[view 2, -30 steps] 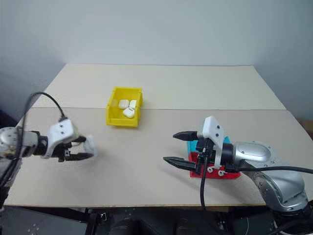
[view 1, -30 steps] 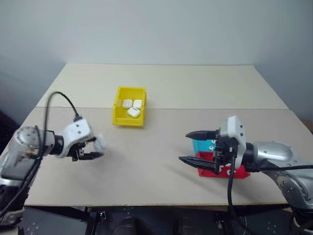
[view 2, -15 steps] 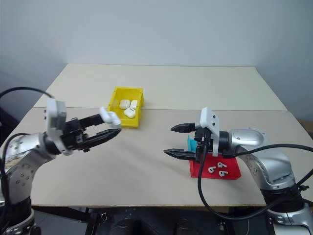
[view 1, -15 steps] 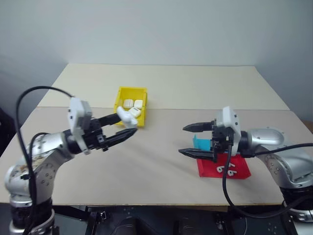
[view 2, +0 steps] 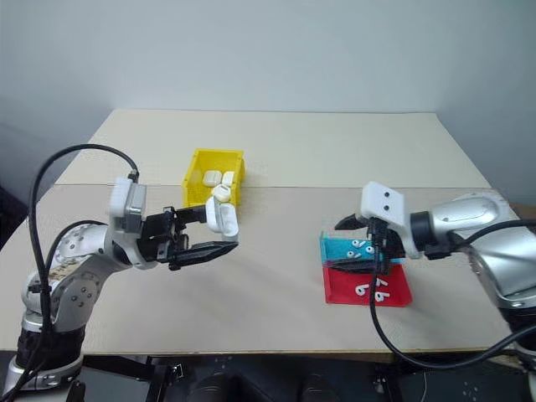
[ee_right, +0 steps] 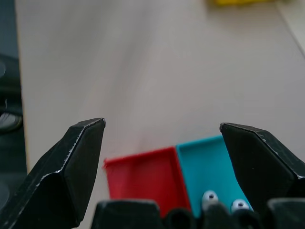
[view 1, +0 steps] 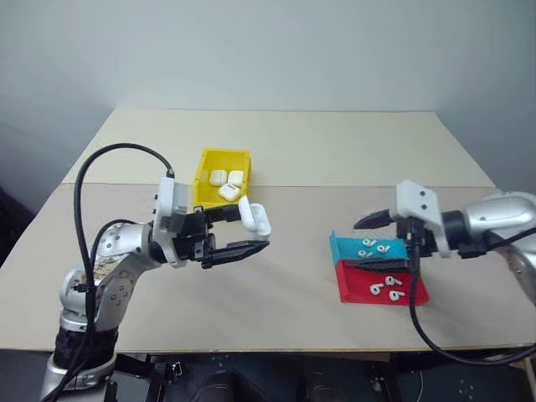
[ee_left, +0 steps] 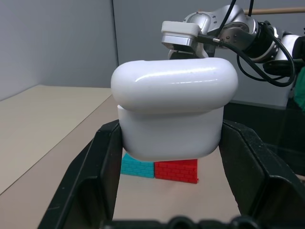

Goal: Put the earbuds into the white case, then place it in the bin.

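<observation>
Left wrist view: the white case (ee_left: 174, 112) sits between the two black fingers (ee_left: 102, 157) of the left gripper (view 1: 243, 234), lid open, its lower body pressed by a finger on each side and its lid end standing proud of the fingertips. So the left jaws are clamped on the white case.

Left eye view: the left gripper holds that case above the counter (view 1: 285, 285), just in front of the bin (view 1: 223, 181) and slightly to the bin's right. The jaws point level, toward the right side of the scene. The bin is yellow and holds three more white cases (view 1: 226, 182).

The right gripper (view 1: 375, 243) hangs over the teal tray (view 1: 343, 248), well to the right of the bin. Its jaws are spread wide with nothing between them; in the right wrist view both fingers (ee_right: 76, 157) are far apart.

The earbuds (view 1: 373, 247): a few lie in the teal tray, and three more (view 1: 385, 289) in the red tray (view 1: 356, 285), which touches the teal tray's near edge. Both trays rest on the counter.
</observation>
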You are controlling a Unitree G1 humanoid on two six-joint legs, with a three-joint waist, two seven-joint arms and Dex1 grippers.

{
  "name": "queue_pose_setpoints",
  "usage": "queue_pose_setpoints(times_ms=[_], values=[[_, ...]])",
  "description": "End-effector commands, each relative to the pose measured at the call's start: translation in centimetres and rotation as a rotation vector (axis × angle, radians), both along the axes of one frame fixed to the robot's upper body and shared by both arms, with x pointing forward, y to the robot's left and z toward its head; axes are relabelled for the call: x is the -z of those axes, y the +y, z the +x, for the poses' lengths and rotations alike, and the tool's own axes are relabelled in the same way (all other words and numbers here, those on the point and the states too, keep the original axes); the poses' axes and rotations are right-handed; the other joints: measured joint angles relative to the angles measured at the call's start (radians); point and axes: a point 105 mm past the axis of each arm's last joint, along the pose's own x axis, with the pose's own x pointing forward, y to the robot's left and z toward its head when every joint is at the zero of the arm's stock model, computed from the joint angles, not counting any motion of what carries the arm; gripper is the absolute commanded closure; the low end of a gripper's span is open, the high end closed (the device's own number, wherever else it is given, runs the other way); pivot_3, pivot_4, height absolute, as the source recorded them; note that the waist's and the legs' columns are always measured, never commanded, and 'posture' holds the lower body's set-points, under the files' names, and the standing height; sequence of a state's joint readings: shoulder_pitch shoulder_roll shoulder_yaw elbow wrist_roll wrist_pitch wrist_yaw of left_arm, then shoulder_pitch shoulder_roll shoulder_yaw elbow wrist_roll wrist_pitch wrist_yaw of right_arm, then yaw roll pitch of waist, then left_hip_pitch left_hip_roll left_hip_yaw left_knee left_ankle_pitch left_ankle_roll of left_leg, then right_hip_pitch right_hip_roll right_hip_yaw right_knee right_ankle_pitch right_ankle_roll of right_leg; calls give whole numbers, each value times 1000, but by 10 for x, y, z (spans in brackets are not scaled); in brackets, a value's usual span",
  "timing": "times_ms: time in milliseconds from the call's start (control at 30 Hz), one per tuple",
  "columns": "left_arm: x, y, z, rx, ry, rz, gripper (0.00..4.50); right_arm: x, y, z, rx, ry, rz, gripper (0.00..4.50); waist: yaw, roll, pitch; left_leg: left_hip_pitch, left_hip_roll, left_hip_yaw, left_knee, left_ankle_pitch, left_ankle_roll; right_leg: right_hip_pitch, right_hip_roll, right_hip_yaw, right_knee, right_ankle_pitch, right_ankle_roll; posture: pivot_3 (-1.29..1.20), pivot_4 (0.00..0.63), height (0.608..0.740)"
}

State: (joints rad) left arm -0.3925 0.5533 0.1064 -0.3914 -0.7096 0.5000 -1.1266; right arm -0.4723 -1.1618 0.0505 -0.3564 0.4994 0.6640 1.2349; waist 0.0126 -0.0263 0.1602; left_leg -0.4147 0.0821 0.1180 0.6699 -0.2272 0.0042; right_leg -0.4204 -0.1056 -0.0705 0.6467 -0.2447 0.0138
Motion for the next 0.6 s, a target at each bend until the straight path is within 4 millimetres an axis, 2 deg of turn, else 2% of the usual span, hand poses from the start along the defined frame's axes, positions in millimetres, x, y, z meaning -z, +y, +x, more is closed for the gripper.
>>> queue_pose_setpoints(times_ms=[33,167,267,367,433,600], values=[[-7,-3,-7,69,-45,-11,1728,-4,-3,-12,-27,8,-50,0,0,0,0,0,0,0,0,0,0,0,0,0,0,0,0,0,150,740],[-7,-6,-10,123,-51,-11,1728,9,-17,-8,-21,-17,-172,0,-2,0,0,1,0,0,1,0,0,0,0,0,1,0,0,0,150,740],[-5,-10,-11,156,-48,-13,1728,17,-28,-9,-107,-53,-306,623,-1,0,0,1,0,0,0,0,0,0,0,0,0,0,0,0,150,740],[-3,-13,-11,175,-48,-12,1728,25,-29,-7,-179,-51,-348,1637,-3,0,0,0,0,1,0,0,0,0,0,1,0,0,0,0,150,740],[-3,-15,-11,182,-47,-15,1728,33,-31,-5,-224,-47,-402,1637,-4,0,0,1,0,1,1,0,0,0,0,1,0,0,0,0,150,740],[-2,-16,-11,175,-44,-16,1728,54,-33,16,-281,-67,-483,1637,-6,0,0,1,0,1,1,1,-2,0,1,1,0,0,0,0,150,740]])
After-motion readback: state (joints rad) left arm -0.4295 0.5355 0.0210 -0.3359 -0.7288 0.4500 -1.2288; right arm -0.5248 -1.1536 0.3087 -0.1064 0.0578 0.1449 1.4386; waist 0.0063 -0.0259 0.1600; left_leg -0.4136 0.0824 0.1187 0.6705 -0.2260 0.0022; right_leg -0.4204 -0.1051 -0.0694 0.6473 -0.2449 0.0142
